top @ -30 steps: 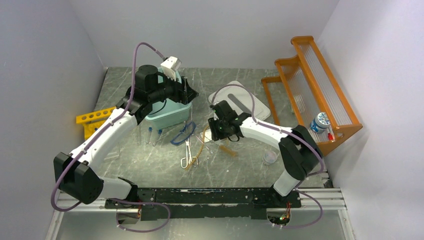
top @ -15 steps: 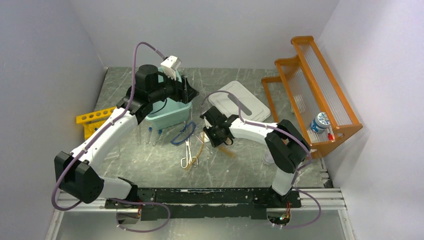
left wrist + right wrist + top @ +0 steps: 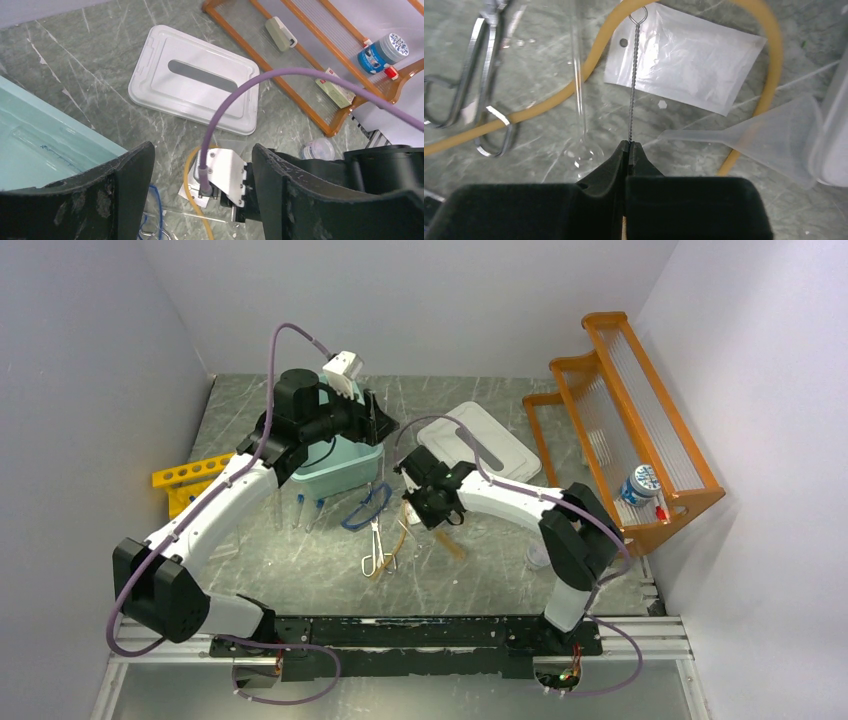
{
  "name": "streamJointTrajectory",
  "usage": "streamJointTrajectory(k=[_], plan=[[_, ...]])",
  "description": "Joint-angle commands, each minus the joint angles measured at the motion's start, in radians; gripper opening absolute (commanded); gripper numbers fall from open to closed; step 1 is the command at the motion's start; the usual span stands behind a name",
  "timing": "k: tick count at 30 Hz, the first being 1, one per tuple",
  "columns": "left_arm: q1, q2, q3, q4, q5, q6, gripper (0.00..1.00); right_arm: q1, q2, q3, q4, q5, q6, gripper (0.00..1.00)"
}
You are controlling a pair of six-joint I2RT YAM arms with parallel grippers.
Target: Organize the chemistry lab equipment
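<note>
My right gripper [image 3: 629, 146] is shut on the twisted wire handle of the small brush [image 3: 632, 85], which lies across a clear plastic bag [image 3: 689, 60] on the table. Around it lie the tan tubing [image 3: 544, 105], a clear test tube [image 3: 579, 100], the silver forceps [image 3: 484, 75] and a clear funnel [image 3: 774, 135]. From above, the right gripper [image 3: 424, 518] is low at the table's middle, right of the forceps [image 3: 377, 545] and the blue-framed safety glasses. My left gripper [image 3: 378, 425] hangs open and empty over the right edge of the teal bin [image 3: 335, 475].
A white lid [image 3: 480, 440] lies behind the right arm. The orange shelf [image 3: 640, 420] stands at the right wall with a blue-labelled bottle [image 3: 382, 50] on it. The yellow tube rack [image 3: 185, 480] is at the far left. A clear cup [image 3: 540, 555] sits near the right arm.
My right gripper stayed low over the tan tubing and closed on the brush's wire handle. The left arm has hardly moved and stays open.
</note>
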Motion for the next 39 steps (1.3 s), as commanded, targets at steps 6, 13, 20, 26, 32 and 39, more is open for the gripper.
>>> streamJointTrajectory(k=[6, 13, 20, 26, 32, 39], plan=[[-0.004, -0.039, -0.037, 0.051, -0.187, -0.194, 0.74, -0.044, -0.209, 0.059, -0.035, -0.071, 0.032, 0.0], [-0.002, -0.067, -0.054, 0.062, -0.194, -0.382, 0.75, -0.13, -0.281, 0.096, 0.069, -0.219, 0.104, 0.0], [-0.002, -0.056, -0.091, 0.052, -0.175, -0.418, 0.75, -0.187, -0.196, 0.178, -0.048, -0.246, 0.106, 0.0], [-0.003, -0.015, -0.094, 0.057, -0.106, -0.41, 0.74, -0.207, -0.202, 0.222, -0.036, -0.106, 0.202, 0.0], [-0.002, 0.034, -0.07, 0.098, -0.027, -0.456, 0.74, -0.25, -0.195, 0.324, -0.044, 0.079, 0.347, 0.0], [-0.002, 0.082, -0.046, 0.236, 0.059, -0.539, 0.74, -0.285, -0.224, 0.368, 0.044, 0.001, 0.361, 0.0]])
